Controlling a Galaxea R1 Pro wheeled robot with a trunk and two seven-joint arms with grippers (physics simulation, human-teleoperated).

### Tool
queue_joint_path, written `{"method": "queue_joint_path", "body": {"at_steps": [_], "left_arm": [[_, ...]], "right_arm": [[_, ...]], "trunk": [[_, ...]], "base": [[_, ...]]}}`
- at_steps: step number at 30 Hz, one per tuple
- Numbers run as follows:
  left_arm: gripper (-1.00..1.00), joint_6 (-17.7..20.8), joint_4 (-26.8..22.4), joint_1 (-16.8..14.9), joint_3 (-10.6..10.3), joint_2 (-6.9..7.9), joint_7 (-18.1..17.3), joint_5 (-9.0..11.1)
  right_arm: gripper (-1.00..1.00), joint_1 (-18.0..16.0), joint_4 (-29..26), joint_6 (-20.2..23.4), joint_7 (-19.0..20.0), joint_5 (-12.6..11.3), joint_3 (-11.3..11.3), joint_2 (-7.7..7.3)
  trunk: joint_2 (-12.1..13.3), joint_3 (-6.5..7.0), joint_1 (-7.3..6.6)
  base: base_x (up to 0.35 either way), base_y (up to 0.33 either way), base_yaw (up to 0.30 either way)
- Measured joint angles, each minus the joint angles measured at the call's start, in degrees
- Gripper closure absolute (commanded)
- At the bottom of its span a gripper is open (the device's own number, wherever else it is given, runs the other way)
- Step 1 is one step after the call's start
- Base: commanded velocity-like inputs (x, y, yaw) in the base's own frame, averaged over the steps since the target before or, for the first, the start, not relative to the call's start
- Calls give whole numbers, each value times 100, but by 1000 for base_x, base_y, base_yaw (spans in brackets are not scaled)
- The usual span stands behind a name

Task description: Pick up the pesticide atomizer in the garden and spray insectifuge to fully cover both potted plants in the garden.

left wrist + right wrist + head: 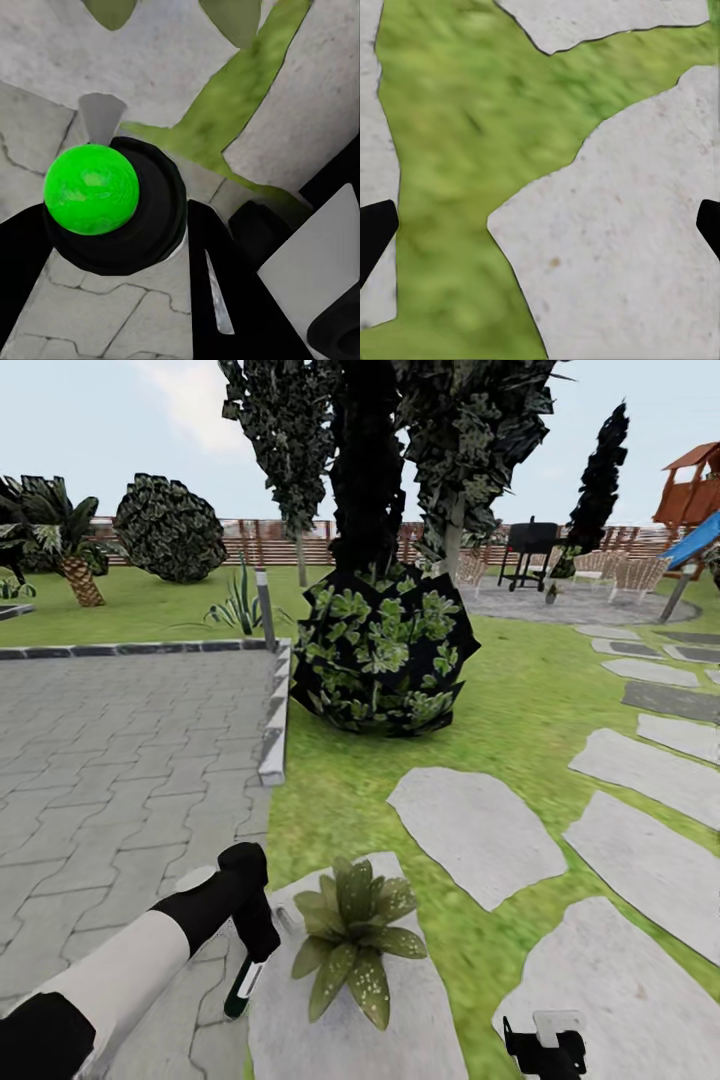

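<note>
My left gripper (256,940) is shut on the pesticide atomizer (241,988), whose dark green and white body hangs below the fingers at the left edge of a stepping stone (300,1020). The left wrist view looks end-on at the atomizer's bright green end (91,189), set in a black ring between the black fingers (225,300). Just right of it stands one potted plant (350,935), a low rosette of pointed leaves. Whitish insectifuge specks (372,988) dot its front leaves. My right gripper (545,1050) is low at the frame's bottom edge, open over stone and grass (465,150).
A grey paved patio (120,760) with a kerb lies to the left. A dark leafy bush (385,650) stands ahead, with a bollard lamp (265,605) and a spiky plant (238,605) behind. Stepping stones (480,830) run off to the right across the lawn.
</note>
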Motion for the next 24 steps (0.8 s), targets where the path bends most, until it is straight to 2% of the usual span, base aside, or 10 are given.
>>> {"method": "queue_joint_path", "body": {"at_steps": [7,17,24], "left_arm": [[100,-10,16,-379,-15,8,-26,10],[100,-45,6,-407,-51,2,-281,11],[100,-30,11,-405,-53,-9,-292,9]], "right_arm": [[-100,-1,1,-2,-2,0,-5,0],[-100,-1,4,-2,0,0,-7,-9],[-100,0,-1,2,-1,0,-8,-9]], "trunk": [[0,0,3],[0,0,3],[0,22,3]], "base": [[64,47,-9],[0,9,0],[0,268,-170]]}}
